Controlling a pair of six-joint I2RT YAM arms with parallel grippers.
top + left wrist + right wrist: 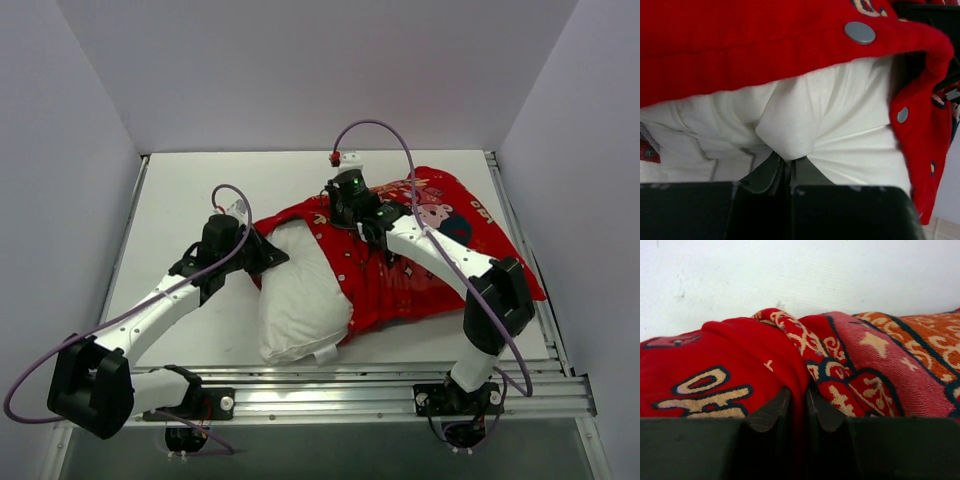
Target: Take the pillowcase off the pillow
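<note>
The red printed pillowcase (pixel 440 240) lies across the table's right half. The white pillow (pixel 300 295) sticks out of its open left end, tag toward the front. My left gripper (pixel 268 252) is at the pillow's upper left edge, shut on a fold of white pillow fabric (pixel 785 132) under the red opening with snaps (pixel 859 32). My right gripper (pixel 352 212) is on top of the pillowcase near its back edge, shut on a pinch of red printed cloth (pixel 800 365).
White walls enclose the table on three sides. A metal rail (pixel 400 385) runs along the near edge, and another rail (pixel 515 220) runs along the right side. Purple cables loop above both arms.
</note>
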